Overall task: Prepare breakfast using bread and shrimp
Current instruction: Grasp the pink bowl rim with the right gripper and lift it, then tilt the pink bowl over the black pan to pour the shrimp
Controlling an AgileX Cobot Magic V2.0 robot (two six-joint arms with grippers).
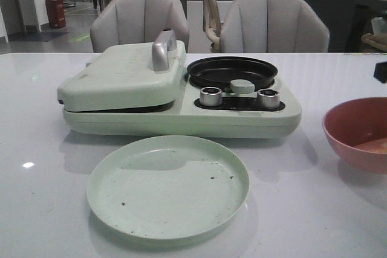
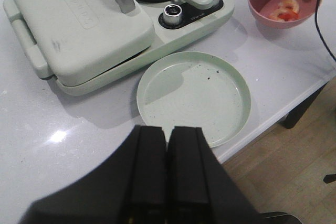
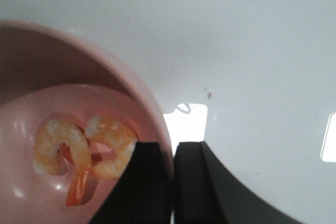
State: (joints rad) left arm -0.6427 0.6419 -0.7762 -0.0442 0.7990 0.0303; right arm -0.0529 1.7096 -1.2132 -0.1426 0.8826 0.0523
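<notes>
Two, perhaps three, shrimp (image 3: 84,153) lie in the pink bowl (image 3: 142,93).

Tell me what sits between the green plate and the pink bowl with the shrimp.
Nothing. In the left wrist view, only bare white table separates the green plate from the pink bowl holding the shrimp.
</notes>
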